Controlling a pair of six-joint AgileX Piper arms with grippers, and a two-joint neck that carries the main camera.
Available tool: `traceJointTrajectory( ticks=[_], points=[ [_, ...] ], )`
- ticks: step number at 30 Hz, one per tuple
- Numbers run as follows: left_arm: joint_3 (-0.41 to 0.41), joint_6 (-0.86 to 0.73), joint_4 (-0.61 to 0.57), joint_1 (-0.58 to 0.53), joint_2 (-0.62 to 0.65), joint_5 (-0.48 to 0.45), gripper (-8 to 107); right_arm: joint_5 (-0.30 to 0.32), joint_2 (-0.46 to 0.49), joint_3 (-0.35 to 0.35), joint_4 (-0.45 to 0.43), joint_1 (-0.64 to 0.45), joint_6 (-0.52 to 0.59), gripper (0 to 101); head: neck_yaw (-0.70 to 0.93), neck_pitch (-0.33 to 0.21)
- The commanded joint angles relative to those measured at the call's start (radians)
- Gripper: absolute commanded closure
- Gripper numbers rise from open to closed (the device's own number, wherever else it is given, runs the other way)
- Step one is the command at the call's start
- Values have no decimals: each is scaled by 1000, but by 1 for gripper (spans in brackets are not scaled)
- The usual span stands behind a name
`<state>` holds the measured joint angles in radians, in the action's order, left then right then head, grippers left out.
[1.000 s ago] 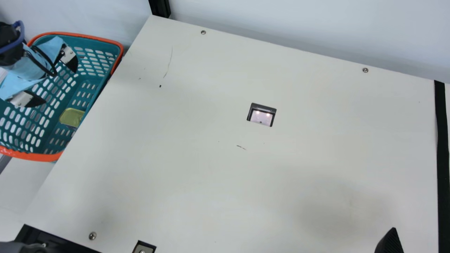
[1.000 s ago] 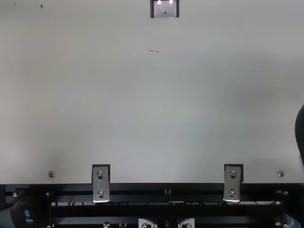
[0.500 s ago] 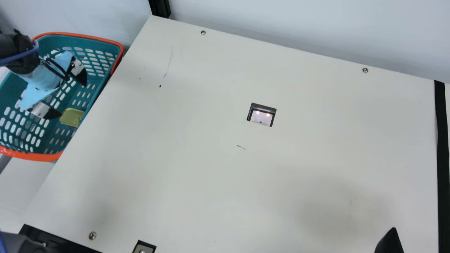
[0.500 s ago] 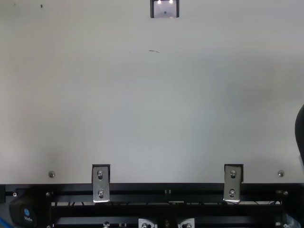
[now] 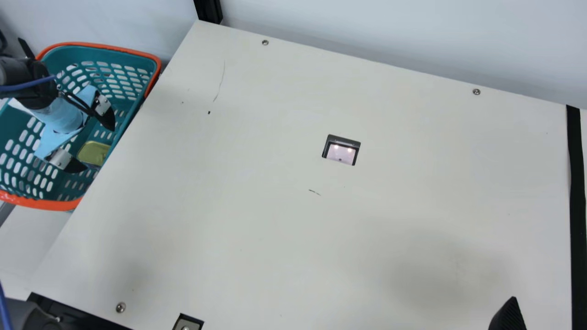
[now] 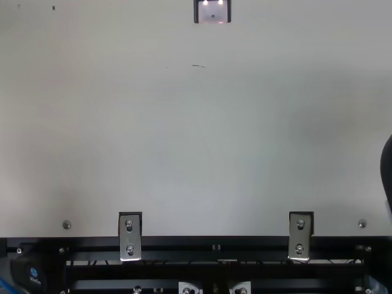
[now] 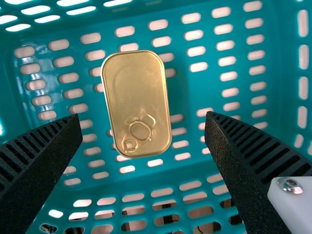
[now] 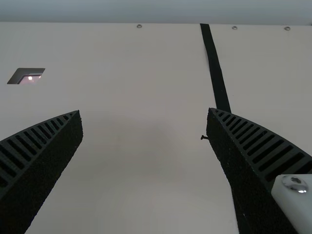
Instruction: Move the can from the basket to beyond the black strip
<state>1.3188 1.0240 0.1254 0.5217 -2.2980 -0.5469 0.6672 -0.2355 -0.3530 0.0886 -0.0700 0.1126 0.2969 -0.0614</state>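
Left gripper (image 5: 100, 149), in the main view: displaced toward the lower right within the basket (image 5: 98, 46) since the earlier frames, its fingertips now near the can (image 5: 93, 152). The can itself keeps its position, as does the right gripper (image 5: 508, 316).

Can: gold, flat-lidded, rectangular with rounded corners, lying in the basket at the left of the frame, close to the wall nearest the table (image 5: 298, 238). The left wrist view shows me a pull ring (image 7: 139, 131) near one short end of the lid, with a fingertip on either side of the can. The left pincer stands wide apart, gripping nothing; whether a finger grazes the can's side, I cannot tell.

Basket: teal, slotted, orange-rimmed, set beside the slanting left edge of the table. Light blue wrapping (image 5: 62, 117) covers the base of the left gripper, and a blue cable (image 5: 27, 85) crosses the arm behind it.

Table: cream, with a small dark-framed recess (image 5: 341, 151) near the middle of the frame. The black strip (image 5: 577, 206) runs down the far right. Just left of its lower part, one black finger of the right gripper rises from the bottom edge; the right wrist view gives both fingers, well apart, with nothing between them in their grasp.
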Motion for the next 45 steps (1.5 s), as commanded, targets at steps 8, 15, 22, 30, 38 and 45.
traceJointTrajectory(
  ticks=[8, 15, 22, 30, 38, 45],
  points=[
    [21, -23, 6, 14, -53, -2, 9, 0, 0, 0, 0, 0, 0, 0, 37, -32],
    [39, -39, 3, 19, -88, 14, 9, 0, 0, 0, 0, 0, 0, 0, 37, -32],
    [63, -49, -9, 22, -129, 39, 9, 0, 0, 0, 0, 0, 0, 0, 37, -32],
    [99, -59, -25, 26, -173, 53, 9, 0, 0, 0, 0, 0, 0, 0, 37, -32],
    [134, -65, -39, 31, -216, 65, 89, 0, 0, 0, 0, 0, 0, 0, 37, -32],
    [131, -77, -43, 33, -214, 90, 89, 0, 0, 0, 0, 0, 0, 0, 37, -32]
  ],
)
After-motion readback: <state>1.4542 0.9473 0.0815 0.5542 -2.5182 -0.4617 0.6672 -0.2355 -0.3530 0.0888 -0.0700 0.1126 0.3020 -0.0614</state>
